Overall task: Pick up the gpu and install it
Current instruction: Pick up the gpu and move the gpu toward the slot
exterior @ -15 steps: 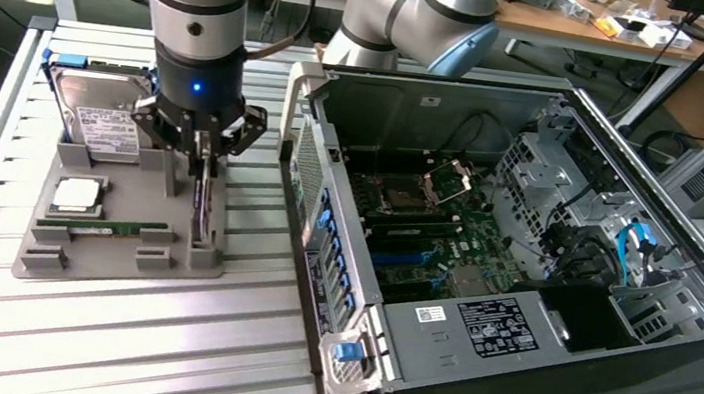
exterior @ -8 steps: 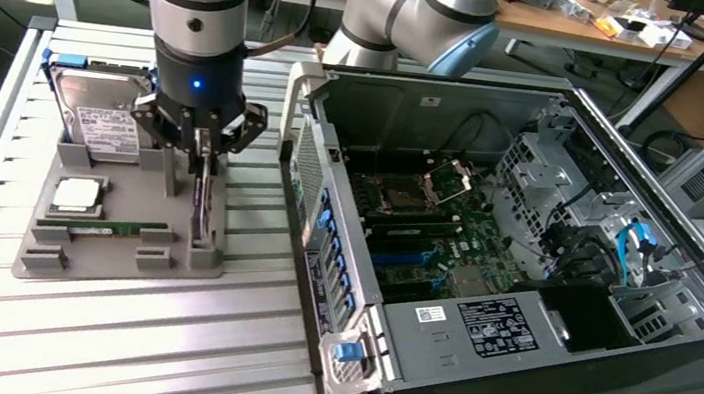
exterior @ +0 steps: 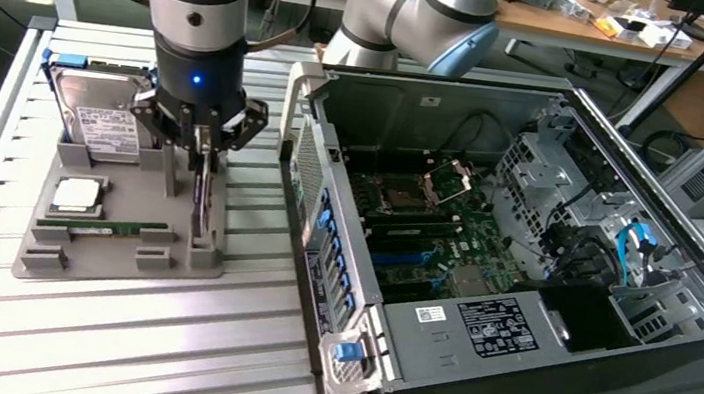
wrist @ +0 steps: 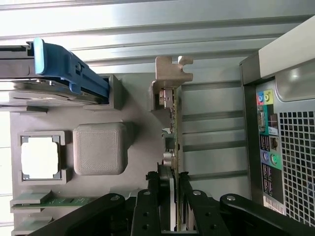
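The gpu [exterior: 199, 200] stands on its long edge in a slot of the grey holder [exterior: 116, 254] on the slatted table. In the wrist view it is a thin green card [wrist: 173, 123] with its silver bracket [wrist: 170, 73] at the far end. My gripper [exterior: 203, 151] hangs straight above it, one finger on each face of the card's near end [wrist: 173, 199], pressed against it. The card still sits in the holder. The open computer case [exterior: 482, 233] lies to the exterior view's right, its motherboard [exterior: 422, 236] facing up.
The holder also carries a silver hard drive [exterior: 99, 121] with a blue rail [wrist: 69, 69], a processor chip [exterior: 78, 192] and a narrow green memory stick [exterior: 107, 225]. The case's rear panel [wrist: 275, 147] stands close beside the holder. Benches and cables line the back.
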